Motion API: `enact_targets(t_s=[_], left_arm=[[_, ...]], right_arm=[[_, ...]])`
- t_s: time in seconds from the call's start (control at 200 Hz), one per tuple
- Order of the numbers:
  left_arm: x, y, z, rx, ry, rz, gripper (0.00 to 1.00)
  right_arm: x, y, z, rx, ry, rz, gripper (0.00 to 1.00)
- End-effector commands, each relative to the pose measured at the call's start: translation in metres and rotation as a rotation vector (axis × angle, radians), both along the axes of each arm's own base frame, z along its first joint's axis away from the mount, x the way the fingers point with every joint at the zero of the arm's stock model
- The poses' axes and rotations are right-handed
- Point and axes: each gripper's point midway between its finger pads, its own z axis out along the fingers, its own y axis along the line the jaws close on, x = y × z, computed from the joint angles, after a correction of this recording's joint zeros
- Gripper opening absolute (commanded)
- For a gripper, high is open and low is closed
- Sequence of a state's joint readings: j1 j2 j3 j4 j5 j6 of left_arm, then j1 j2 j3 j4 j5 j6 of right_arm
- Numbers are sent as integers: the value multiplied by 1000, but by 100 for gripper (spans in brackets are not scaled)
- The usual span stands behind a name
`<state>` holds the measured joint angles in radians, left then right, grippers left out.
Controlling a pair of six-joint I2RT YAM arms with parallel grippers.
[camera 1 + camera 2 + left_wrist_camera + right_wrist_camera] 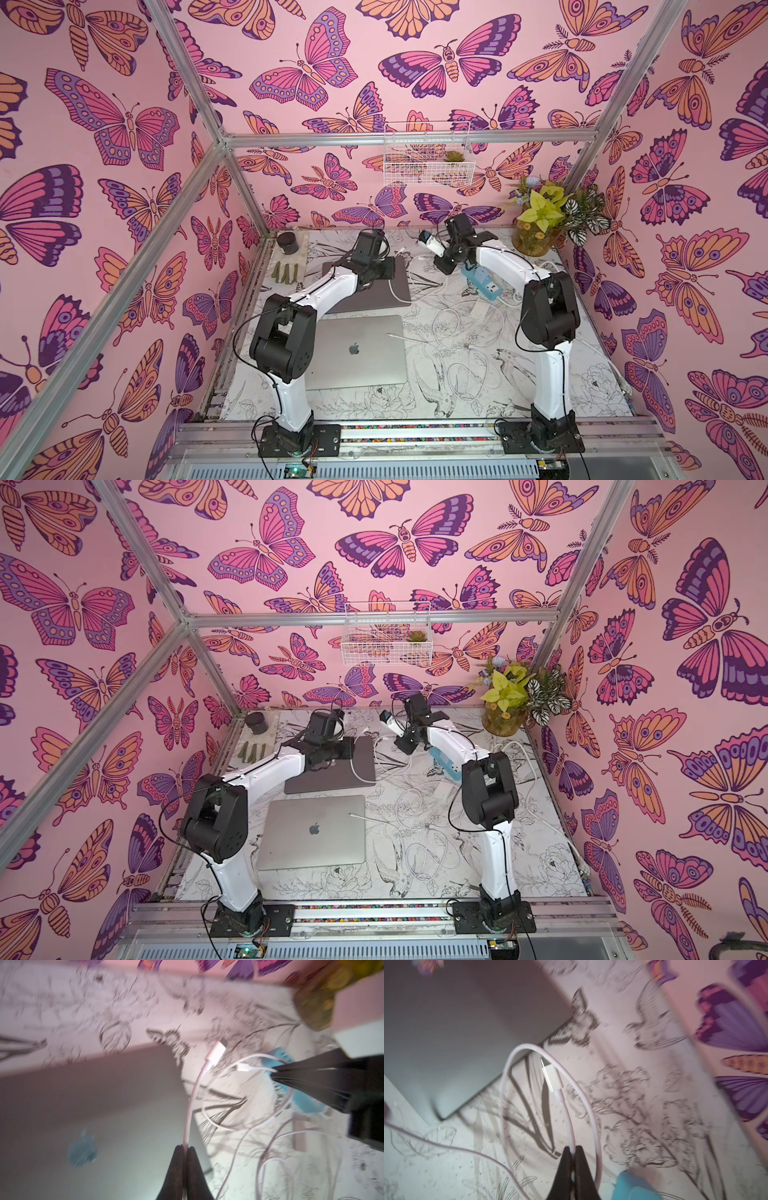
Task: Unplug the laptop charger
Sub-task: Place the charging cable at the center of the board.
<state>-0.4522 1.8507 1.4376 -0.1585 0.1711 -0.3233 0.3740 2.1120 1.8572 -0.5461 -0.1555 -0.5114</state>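
Left claw (185, 1150) clamps 1 white cable (192, 1103), right claw (572, 1150) its other end, plugs (216, 1051) clear of the laptop (104, 1095) edge.

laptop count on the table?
2. A silver laptop lies closed at the near middle of the table. A dark grey laptop lies closed just behind it, partly covered by the left arm. The arms hide some tabletop.

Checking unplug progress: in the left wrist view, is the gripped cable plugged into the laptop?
No: the connector ends free beyond the laptop, cable pinched by the left gripper.
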Motion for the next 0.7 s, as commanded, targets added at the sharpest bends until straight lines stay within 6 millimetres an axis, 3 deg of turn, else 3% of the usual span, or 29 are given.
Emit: enact_targets(t_s=[0.0,0.125,0.26,0.431,0.611,0.696], left_arm=[[11,-43,31,-65,-91,-131,8],[31,-82,25,-87,-107,-204,8],[55,-100,3,-117,-73,-204,8],[70,-104,-20,-98,-45,-177,8],[84,-93,-53,-54,0,-127,10],[90,-94,-67,-54,12,-131,17]], right_arm=[[22,-9,45,133,-51,-157,0],[52,-26,45,129,-64,-281,0],[53,-17,22,143,50,-260,0],[51,-25,-4,154,151,-315,0],[56,-37,-30,122,188,-346,0],[61,-41,-39,97,182,-351,10]])
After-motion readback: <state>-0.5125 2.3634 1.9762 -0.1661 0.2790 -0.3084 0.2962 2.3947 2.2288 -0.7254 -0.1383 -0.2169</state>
